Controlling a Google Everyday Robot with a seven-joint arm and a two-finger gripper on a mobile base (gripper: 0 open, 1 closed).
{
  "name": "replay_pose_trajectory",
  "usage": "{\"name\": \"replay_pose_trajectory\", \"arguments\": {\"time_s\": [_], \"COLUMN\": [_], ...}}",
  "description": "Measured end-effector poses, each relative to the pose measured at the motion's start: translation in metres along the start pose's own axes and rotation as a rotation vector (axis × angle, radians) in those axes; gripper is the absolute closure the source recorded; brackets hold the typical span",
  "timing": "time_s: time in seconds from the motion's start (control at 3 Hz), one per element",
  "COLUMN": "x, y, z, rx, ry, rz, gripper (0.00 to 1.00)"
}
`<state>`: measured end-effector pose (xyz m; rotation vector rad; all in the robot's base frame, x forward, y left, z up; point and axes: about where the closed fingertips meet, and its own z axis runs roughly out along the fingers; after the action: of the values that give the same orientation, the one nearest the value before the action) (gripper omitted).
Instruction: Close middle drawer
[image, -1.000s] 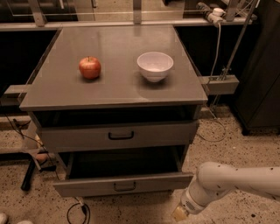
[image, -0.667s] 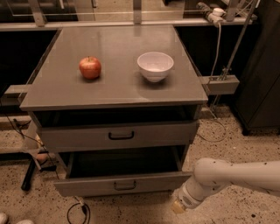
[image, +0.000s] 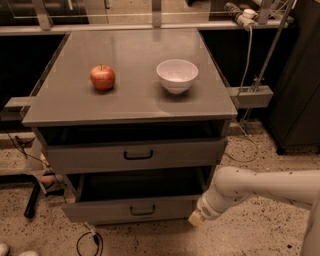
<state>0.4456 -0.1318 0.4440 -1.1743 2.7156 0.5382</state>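
Counting down from the counter (image: 130, 102), two grey drawers show, both pulled out. The top drawer (image: 90, 159) sits just under the counter with one wide black handle (image: 138, 155). The middle drawer (image: 100, 211) sits below that, further out, with one small loop handle (image: 142, 210) and its dark box open to view. On the counter stand one red apple (image: 102, 77) toward its left and one white bowl (image: 177, 75) toward its right, well apart.

One white arm (image: 260, 184) reaches in below the counter's right front corner. Its single tool (image: 196, 218) sits at the right end of the middle drawer's front, touching it or just beside it. Only a pale yellowish tip shows, so I cannot tell whether the tool is open or closed. Any third drawer below is hidden by the middle one, and the arm is cut off at the right edge.

Since a second ago the tool has moved in toward that front, while the middle drawer looks about as far out as before.
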Motion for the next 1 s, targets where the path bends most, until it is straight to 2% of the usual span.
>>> {"name": "replay_pose_trajectory", "arguments": {"time_s": [1.0], "x": [-0.054], "y": [-0.023], "z": [0.013], "rx": [0.035], "ry": [-0.019], "rz": [-0.018], "gripper": [1.00]}}
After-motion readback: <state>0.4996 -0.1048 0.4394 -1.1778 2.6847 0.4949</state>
